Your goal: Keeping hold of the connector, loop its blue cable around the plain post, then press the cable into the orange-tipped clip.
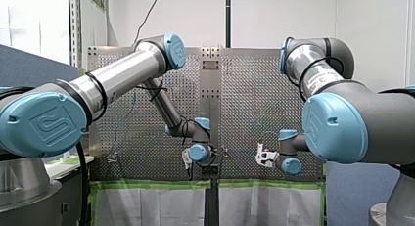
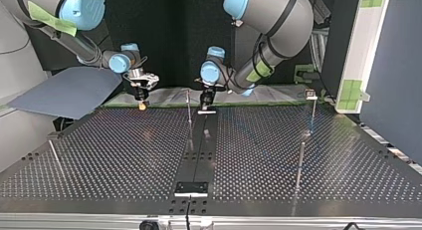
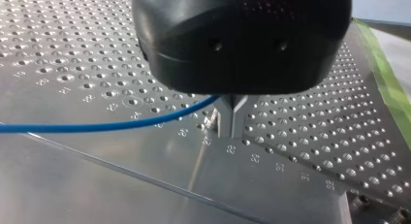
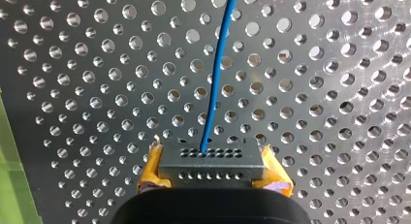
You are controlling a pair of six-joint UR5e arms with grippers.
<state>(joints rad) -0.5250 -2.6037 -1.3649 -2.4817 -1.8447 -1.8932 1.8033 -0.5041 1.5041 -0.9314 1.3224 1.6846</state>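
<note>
Connector [image 4: 212, 163] clamped in my right gripper [image 4: 212, 173] (yellow pads [image 4: 151, 173]), low over counter [image 4: 315, 88]; blue cable [image 4: 215, 78] runs ahead. My left gripper [image 3: 231, 118] pinches it. Looping and clipping both undone, I judge.

Broad runs of the perforated table [image 2: 124, 155] are left bare. Passage is broken by thin uprights: a post [image 2: 189, 113] just beside my left pincer [image 2: 206, 103], a second post [image 2: 312, 110] and a third post [image 2: 300, 165] at the top view's right, and a fourth post [image 2: 55, 158] at its left. The blue cable [image 3: 97, 125] is strung low over the table from my left pincer, and from the connector [image 4: 212, 161] gripped in my right pincer [image 2: 142, 104]. An open gap is seen between the pincers.
</note>
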